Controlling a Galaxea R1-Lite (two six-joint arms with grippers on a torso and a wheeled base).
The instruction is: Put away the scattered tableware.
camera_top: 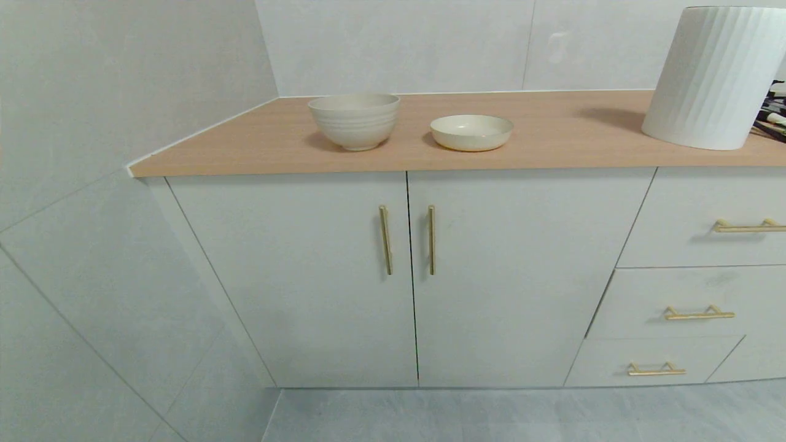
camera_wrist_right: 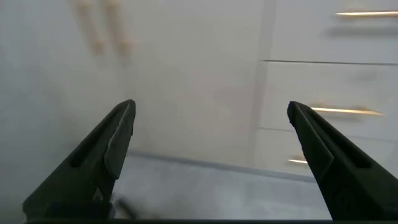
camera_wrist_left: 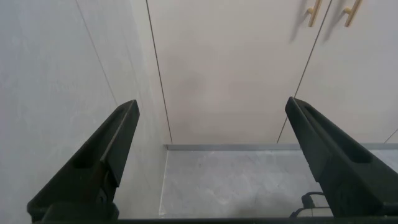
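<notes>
A deep cream ribbed bowl stands on the wooden countertop, toward its left end. Just to its right sits a shallow cream dish. Below them are two shut cabinet doors with gold bar handles side by side. My left gripper hangs low in front of the left cabinet door, near the floor, open with nothing between its fingers. My right gripper is also low, before the doors and drawers, open and empty.
A tall white ribbed container stands at the counter's right end, with dark utensils behind it. Three drawers with gold handles are stacked at the right. A tiled wall closes off the left side.
</notes>
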